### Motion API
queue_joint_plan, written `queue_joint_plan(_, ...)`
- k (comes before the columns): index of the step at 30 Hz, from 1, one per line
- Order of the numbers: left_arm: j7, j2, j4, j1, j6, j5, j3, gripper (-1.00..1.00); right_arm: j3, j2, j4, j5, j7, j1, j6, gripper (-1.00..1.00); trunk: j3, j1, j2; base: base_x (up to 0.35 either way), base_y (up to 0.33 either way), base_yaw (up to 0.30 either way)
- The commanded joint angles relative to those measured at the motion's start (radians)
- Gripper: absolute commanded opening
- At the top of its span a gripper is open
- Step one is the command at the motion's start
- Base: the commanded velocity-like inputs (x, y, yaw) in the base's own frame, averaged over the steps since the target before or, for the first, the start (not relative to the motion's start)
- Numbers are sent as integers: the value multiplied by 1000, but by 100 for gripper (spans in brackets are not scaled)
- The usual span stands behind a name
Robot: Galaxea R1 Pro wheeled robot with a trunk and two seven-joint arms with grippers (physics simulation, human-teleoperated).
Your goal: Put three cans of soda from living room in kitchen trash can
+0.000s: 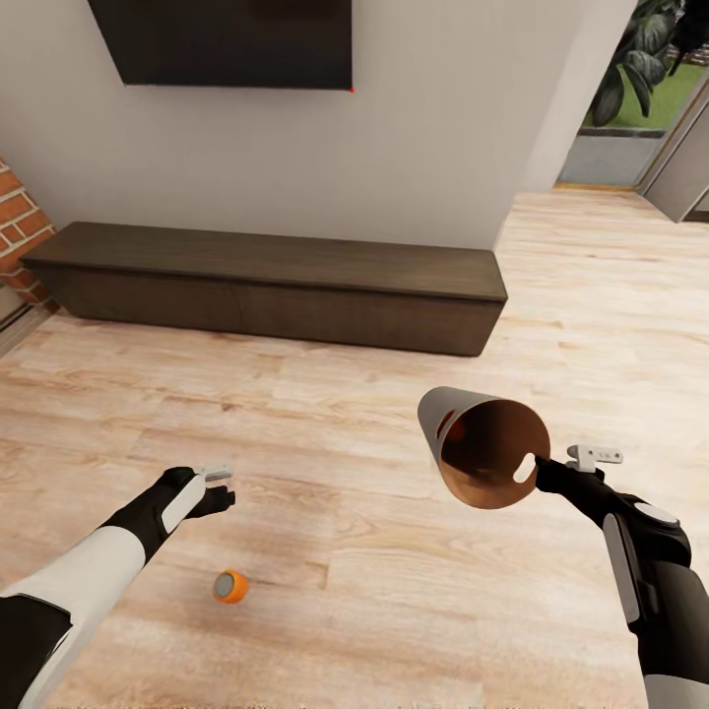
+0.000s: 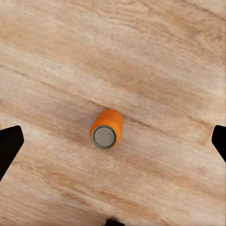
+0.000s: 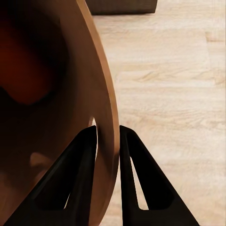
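The small orange soda can (image 1: pixel 230 587) stands on the pale wood plank floor (image 1: pixel 394 611), below the left pincer (image 2: pixel 113 141), whose fingers are spread wide. The right pincer (image 3: pixel 108 141) pinches the rim of the copper-lined tapered bin (image 1: pixel 487 448), tipped sideways; the head view shows something orange inside. No lettering is readable.

The supporting surface is a light wood plank floor (image 1: pixel 354 414). One orange soda can (image 1: pixel 230 587) is seen standing upright on the planks, centred between the widely spread fingers in the left wrist view. A long dark low cabinet (image 1: pixel 266 286) stands on the floor against the wall.
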Motion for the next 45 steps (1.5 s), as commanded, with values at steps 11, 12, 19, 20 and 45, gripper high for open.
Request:
queue_joint_plan(11,1,2,0,0,0,3,1,100,2,2,-1,17,7,-1,2,-100,-51,42,-77,0,0,0)
queue_joint_plan(12,1,3,0,0,0,4,1,100,2,2,-1,20,7,-1,2,-100,-56,46,-84,0,0,0)
queue_joint_plan(19,1,11,0,0,0,8,3,100,35,2,-1,27,6,-1,2,-100,-89,73,-133,0,0,0)
queue_joint_plan(20,1,11,0,0,1,8,3,100,36,2,-1,27,7,-1,2,-100,-94,77,-140,0,0,0)
queue_joint_plan(45,0,9,0,0,0,8,3,100,46,3,-1,23,-38,-1,1,-100,-159,123,-224,0,0,0)
